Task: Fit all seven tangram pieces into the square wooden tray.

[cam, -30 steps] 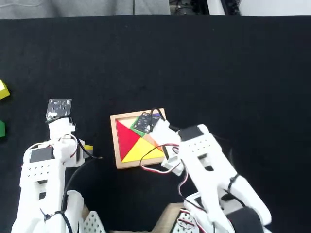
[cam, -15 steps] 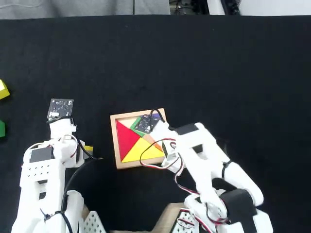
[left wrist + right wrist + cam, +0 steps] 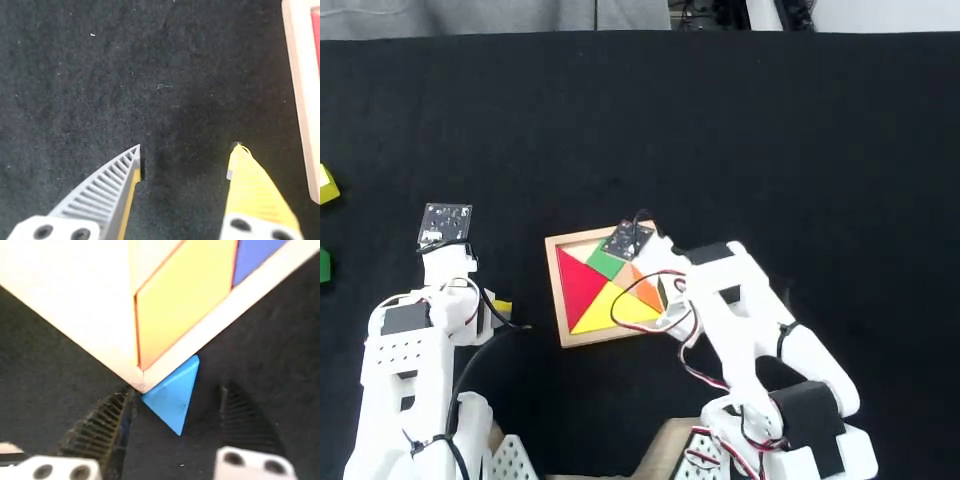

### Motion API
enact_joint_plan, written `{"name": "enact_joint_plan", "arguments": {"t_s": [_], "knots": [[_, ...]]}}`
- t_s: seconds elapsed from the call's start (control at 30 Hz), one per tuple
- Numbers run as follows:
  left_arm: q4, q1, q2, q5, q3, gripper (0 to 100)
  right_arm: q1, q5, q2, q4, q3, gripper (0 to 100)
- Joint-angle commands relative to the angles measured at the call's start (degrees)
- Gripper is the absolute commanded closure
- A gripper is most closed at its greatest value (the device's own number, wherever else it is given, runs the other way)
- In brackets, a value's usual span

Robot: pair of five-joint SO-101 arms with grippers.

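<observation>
A black matte cloth (image 3: 100, 75) covers the worktop (image 3: 770, 130), and under the left claw (image 3: 187, 150) it shows pale flecks of lint and a soft shadow. Well beyond that claw, past the worktop's far edge, run side by side a grey strip (image 3: 500, 15), a dark clutter of cables (image 3: 740, 12) and a white surface (image 3: 890, 12); the light is even, without glare.

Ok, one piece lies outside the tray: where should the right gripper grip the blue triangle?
Pinch the blue triangle across its two free edges, near the corner pointing away from the tray, coming from the open table side. Its third edge lies against the tray's outer wall, so a finger likely won't fit there.
</observation>
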Motion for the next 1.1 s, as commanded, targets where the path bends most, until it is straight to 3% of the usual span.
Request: {"name": "enact_joint_plan", "arguments": {"t_s": [0.0,0.2,0.43,0.6,0.73,0.9,1.07], "knots": [[-0.88,-0.4,0.35,-0.7,-0.4,72,0.88,0.62,0.31,-0.18,-2.15,78.9],[-0.88,-0.4,0.35,-0.7,-0.4,72,0.88,0.53,0.31,-0.97,-2.07,79.1],[-0.88,-0.4,0.35,-0.7,-0.4,72,0.97,0.35,0.31,-0.53,-2.07,92.3],[-0.88,-0.4,0.35,-0.7,-0.4,72,1.23,0.26,-0.13,-0.18,-2.33,92.2],[-0.88,-0.4,0.35,-0.7,-0.4,72,1.41,0.97,-0.13,6.77,-8.22,92.3],[-0.88,-0.48,0.35,-0.7,-0.4,72,1.05,9.67,-0.13,20.66,-18.42,92.4],[-0.88,-0.48,0.35,-0.7,-0.4,72,1.05,12.84,-0.13,25.58,-25.54,92.4]]}}
